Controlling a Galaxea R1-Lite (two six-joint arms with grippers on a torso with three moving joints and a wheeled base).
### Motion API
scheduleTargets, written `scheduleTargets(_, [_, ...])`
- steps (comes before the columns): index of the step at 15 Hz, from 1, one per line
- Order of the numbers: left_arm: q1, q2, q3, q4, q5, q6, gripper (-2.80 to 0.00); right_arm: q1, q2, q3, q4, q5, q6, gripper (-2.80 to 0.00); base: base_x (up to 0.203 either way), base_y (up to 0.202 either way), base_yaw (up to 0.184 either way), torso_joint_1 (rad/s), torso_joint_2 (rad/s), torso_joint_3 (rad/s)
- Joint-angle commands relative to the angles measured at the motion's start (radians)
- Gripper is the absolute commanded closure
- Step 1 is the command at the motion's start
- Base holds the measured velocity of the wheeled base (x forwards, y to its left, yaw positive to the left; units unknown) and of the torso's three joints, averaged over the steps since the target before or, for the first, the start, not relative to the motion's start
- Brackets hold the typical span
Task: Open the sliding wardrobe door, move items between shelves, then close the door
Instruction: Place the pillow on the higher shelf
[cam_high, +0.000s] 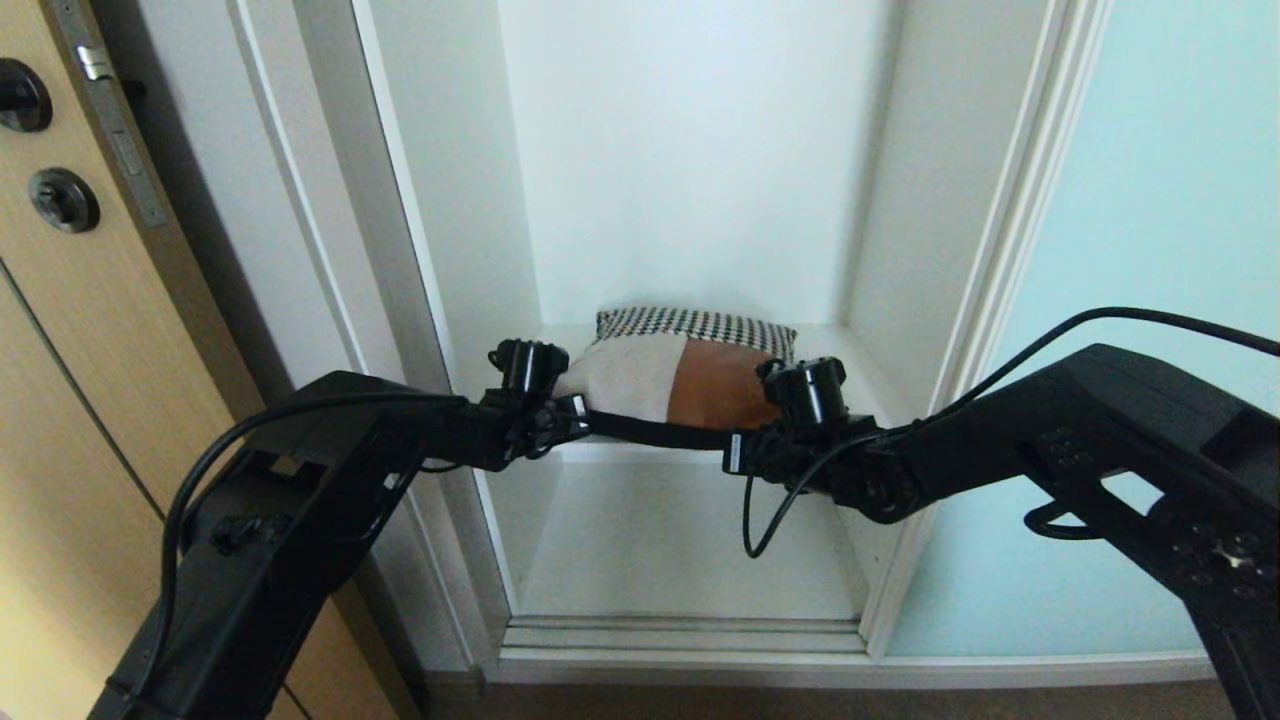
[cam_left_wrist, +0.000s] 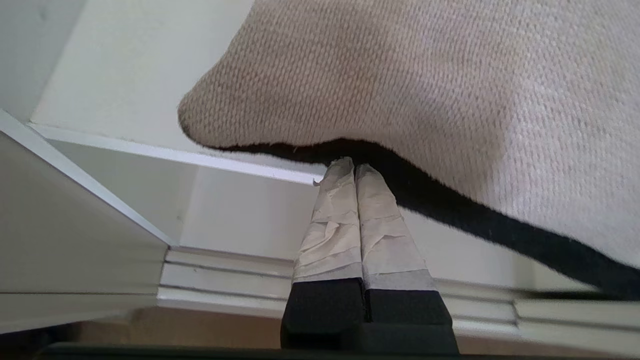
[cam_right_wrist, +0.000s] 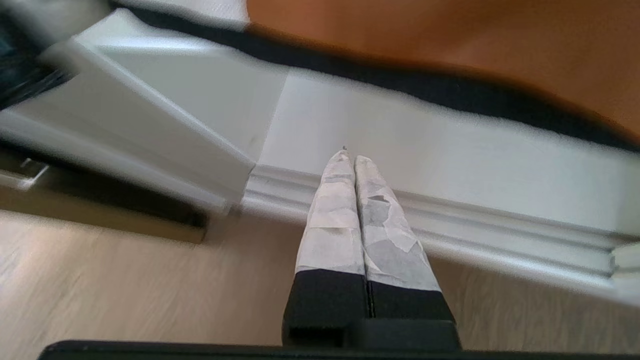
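Observation:
The patchwork cushion (cam_high: 650, 375) lies on the upper shelf (cam_high: 835, 350) inside the wardrobe, its front edge hanging over the shelf's lip with the dark back showing. My left gripper (cam_high: 578, 412) is shut with its taped tips pinched into that dark edge (cam_left_wrist: 354, 164) near the cream corner (cam_left_wrist: 425, 90). Below the rust-orange panel (cam_right_wrist: 450, 40), my right gripper (cam_high: 733, 452) is shut on nothing (cam_right_wrist: 352, 159), clear of the fabric. The sliding wardrobe door (cam_high: 1150, 250) stands slid to the right, leaving the opening bare. A lower shelf (cam_high: 680, 540) sits underneath.
A tan wooden door (cam_high: 60, 350) with a latch plate stands at the left. The wardrobe's white side walls (cam_high: 450, 250) close in on both arms. The sliding track (cam_high: 680, 635) runs along the bottom, with wood-grain floor (cam_right_wrist: 125, 290) before it.

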Motion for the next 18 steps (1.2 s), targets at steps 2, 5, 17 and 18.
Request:
scheduleTargets(2, [0.005,-0.080,0.077,0.005,-0.108,-0.004,0.00,-0.032,0.143,-0.172,0.004,-0.109,-0.001,0.00,0.000,0.000,0.000,0.000,0.00,0.000])
scheduleTargets(5, [0.004,-0.070,0.074,0.005,-0.106,0.001,0.00,-0.060,0.189,-0.293,0.074,-0.158,0.000,0.00,0.000,0.000,0.000,0.000,0.00,0.000])
scheduleTargets(17, [0.005,-0.057,0.215,-0.164,-0.116,0.048,0.00,-0.055,0.168,-0.320,0.123,-0.174,0.013,0.00,0.000,0.000,0.000,0.000,0.00,0.000])
scheduleTargets(18, [0.005,-0.055,0.217,-0.166,-0.120,0.047,0.00,-0.056,0.155,-0.307,0.123,-0.173,0.014,0.00,0.000,0.000,0.000,0.000,0.00,0.000])
